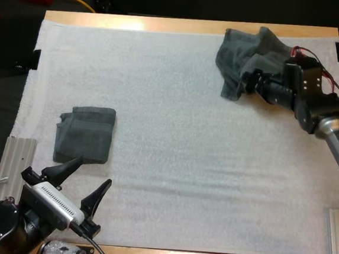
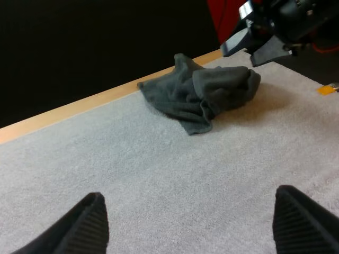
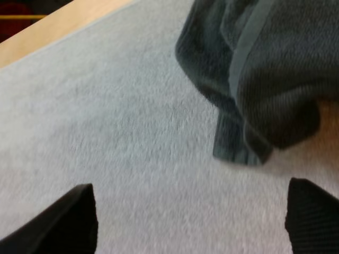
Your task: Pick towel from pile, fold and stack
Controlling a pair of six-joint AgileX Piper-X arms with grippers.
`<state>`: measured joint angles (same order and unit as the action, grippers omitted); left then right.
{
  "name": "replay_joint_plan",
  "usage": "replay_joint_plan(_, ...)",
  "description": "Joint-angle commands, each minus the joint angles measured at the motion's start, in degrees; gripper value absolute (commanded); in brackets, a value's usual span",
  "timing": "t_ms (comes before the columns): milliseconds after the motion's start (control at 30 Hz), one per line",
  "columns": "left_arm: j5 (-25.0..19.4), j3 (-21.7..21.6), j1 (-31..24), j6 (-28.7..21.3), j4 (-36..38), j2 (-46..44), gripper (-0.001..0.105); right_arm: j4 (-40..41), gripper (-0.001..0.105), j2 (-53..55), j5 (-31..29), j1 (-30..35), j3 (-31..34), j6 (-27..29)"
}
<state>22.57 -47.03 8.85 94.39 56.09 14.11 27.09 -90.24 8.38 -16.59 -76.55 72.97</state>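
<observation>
Towel check, from up high: crumpled towel (image 1: 247,53) sits in the far right corner of the surface (image 1: 166,24), right pincer (image 1: 249,80) at its near edge, left pincer (image 1: 96,170) way off by the folded towel (image 1: 85,134). Left wrist: gaping, empty. Right wrist: spread wide, gripping nothing, towel just ahead.

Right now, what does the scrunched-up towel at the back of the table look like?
The crumpled towel is dark grey-green, soft-looking terry cloth with a flat hemmed border. It lies bunched in a lumpy heap, folds overlapping, one corner trailing out, on the white mat near the far right edge. The right gripper stands open beside it, not touching.
</observation>
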Motion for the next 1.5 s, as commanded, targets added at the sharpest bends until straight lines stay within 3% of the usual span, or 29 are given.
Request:
replay_joint_plan(0,0.34,-0.45,0.15,0.23,-0.7,0.0,0.062,-0.77,0.071,-1.18,-0.82,-0.29,-1.28,-0.44)
replay_joint_plan(367,0.34,-0.45,0.15,0.23,-0.7,0.0,0.062,-7.69,0.071,-12.1,-6.93,-0.28,-3.46,-2.5)
replay_joint_plan(700,0.34,-0.45,0.15,0.23,-0.7,0.0,0.062,-12.49,0.071,-17.68,-7.41,-0.28,-3.46,-8.31)
replay_joint_plan(900,0.34,-0.45,0.15,0.23,-0.2,0.0,0.062,-15.13,0.071,-19.27,-8.72,-0.28,-3.46,-8.79)
replay_joint_plan(1000,0.34,-0.45,0.15,0.23,0.23,0.0,0.062,-15.29,0.063,-19.27,-10.87,-0.28,-3.46,-8.79)
replay_joint_plan(1033,0.34,-0.45,0.15,0.23,1.26,0.0,0.062,-14.99,0.034,-19.61,-11.21,-0.19,-3.46,-8.79)
replay_joint_plan(1133,0.34,-0.45,0.15,0.23,2.92,0.0,0.062,-13.6,0.004,-20.51,-9.7,-0.16,-3.46,-8.65)
replay_joint_plan(1267,0.34,-0.45,0.15,0.23,2.94,0.0,0.062,-13.18,0.002,-19.73,-8.38,-0.16,-3.46,-6.03)
replay_joint_plan(1467,0.34,-0.45,0.15,0.23,2.82,0.0,0.062,-12.95,0.002,-14.5,-8.38,-0.27,-3.46,2.68)
